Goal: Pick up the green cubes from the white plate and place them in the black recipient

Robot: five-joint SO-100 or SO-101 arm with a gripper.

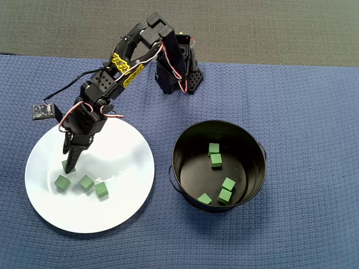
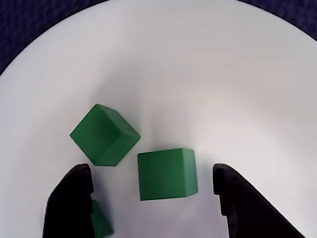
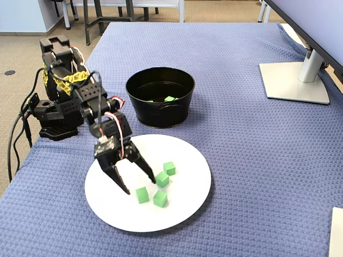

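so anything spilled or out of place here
Nothing stands out. Four green cubes sit on the white plate, five in the black recipient, none on the cloth. The gripper is open over the plate.

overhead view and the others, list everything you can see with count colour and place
green cubes: nine, green; four on the plate, five in the bucket
white plate: one, white; left on the cloth in the overhead view
black bucket: one, black; right of the plate
tablecloth: one, blue; covers the table
monitor stand: one, silver; far right in the fixed view
gripper: one, black; open above the plate's cubes
arm: one, black with yellow markings; base behind the plate
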